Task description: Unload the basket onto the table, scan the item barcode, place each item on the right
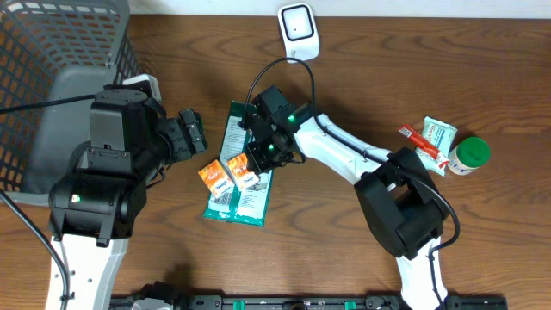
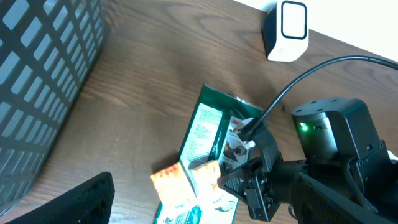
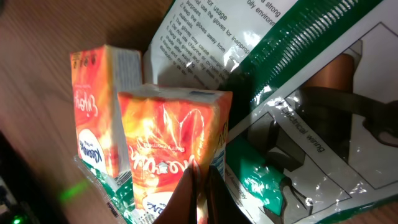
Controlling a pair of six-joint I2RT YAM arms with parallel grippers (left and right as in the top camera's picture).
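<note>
A brown wood-grain table [image 1: 362,69] carries a grey mesh basket [image 1: 52,52] at the left and a rounded white scanner [image 1: 298,30] at the far edge. Two glossy orange cartons [image 3: 174,137] lie on a shiny green packet [image 1: 245,202] mid-table. The right end effector [image 3: 200,190] is clenched at the front carton's edge. The left end effector [image 1: 194,133] stands released and empty.

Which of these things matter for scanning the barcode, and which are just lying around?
Job: scanner, orange cartons, right gripper.
Lying about: green packet, basket, red tube, bottle.
</note>
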